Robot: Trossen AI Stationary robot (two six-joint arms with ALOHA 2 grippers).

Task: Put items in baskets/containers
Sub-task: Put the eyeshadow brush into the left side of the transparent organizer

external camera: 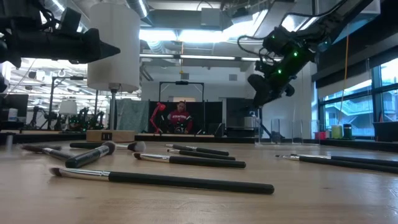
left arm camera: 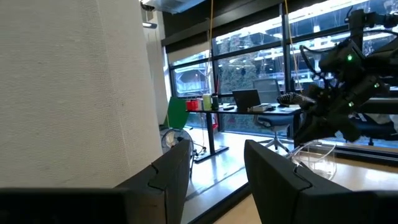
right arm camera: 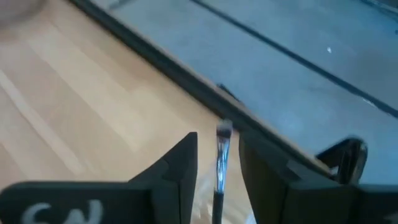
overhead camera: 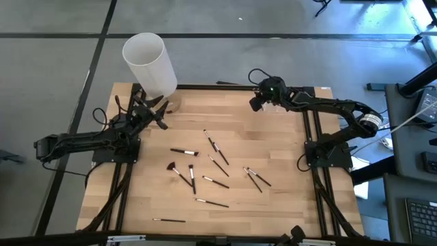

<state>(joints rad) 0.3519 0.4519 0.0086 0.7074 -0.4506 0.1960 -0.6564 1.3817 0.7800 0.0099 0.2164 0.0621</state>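
Several black-handled makeup brushes [overhead camera: 215, 162] lie flat on the wooden table's middle and near part, and show close up in the low view [external camera: 161, 179]. My right gripper [overhead camera: 258, 104] hangs at the far right over the small clear holder [left arm camera: 314, 158]. It is open, and one brush [right arm camera: 221, 163] stands upright between its fingers with its tuft up; both fingers stand apart from it. The brush's lower end is hidden. My left gripper [left arm camera: 214, 163] waits open at the far left, beside the tall white cylinder [overhead camera: 150, 63].
The tall white cylinder [external camera: 113, 46] stands at the far left corner, close to my left gripper. Black frame rails [overhead camera: 314, 137] run along the table's left, right and far edges. Bare wood lies between the scattered brushes and the far edge.
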